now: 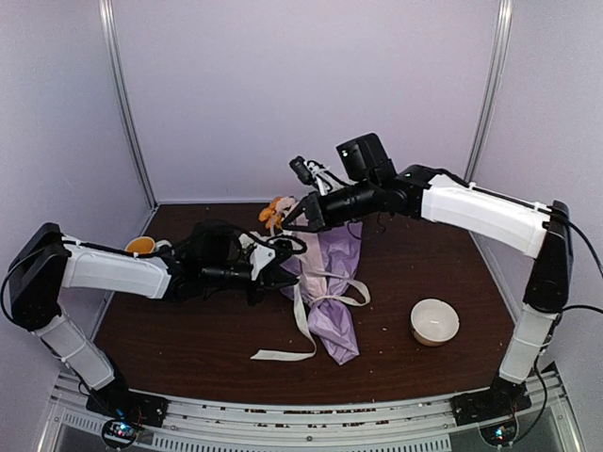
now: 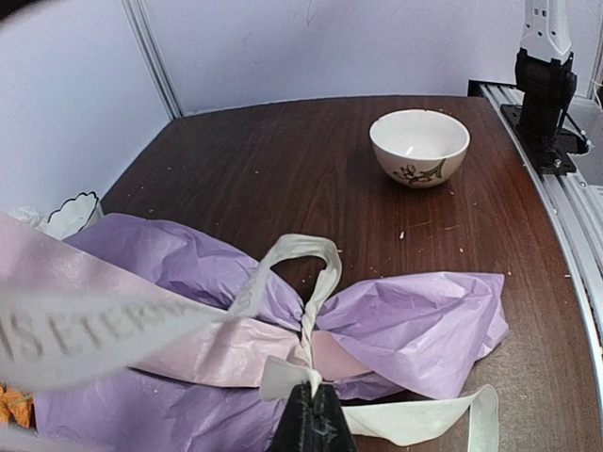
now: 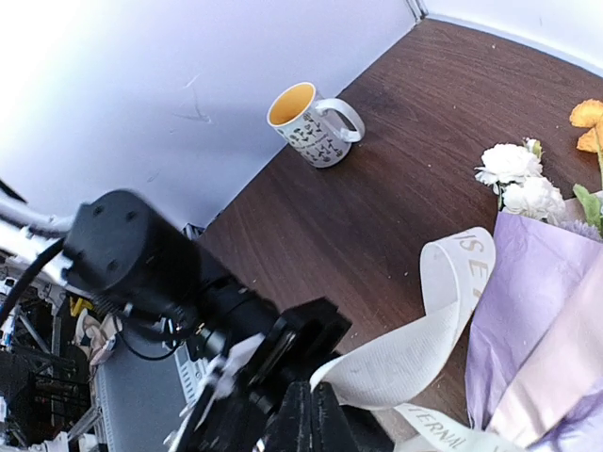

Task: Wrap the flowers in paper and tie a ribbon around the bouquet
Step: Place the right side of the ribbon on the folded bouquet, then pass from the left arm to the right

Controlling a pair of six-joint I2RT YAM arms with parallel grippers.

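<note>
The bouquet (image 1: 336, 299) lies on the table, a purple paper (image 2: 415, 320) cone with a pale pink fold. Flowers (image 1: 275, 209) poke from its far end, and white blooms (image 3: 513, 179) show in the right wrist view. A cream ribbon (image 1: 301, 325) crosses the bundle's waist, twisted into a loop (image 2: 316, 252), with loose tails trailing toward the front. My left gripper (image 2: 312, 385) is shut on the ribbon at the twist, raised over the bouquet's left side. My right gripper (image 3: 311, 384) is shut on another stretch of ribbon (image 3: 415, 353), raised near the flower heads (image 1: 290, 221).
A white bowl (image 1: 434, 321) stands at the front right, also seen from the left wrist (image 2: 419, 146). A patterned mug (image 3: 311, 122) with a yellow inside stands at the far left by the wall (image 1: 141, 246). The left arm (image 3: 170, 273) lies close below my right wrist.
</note>
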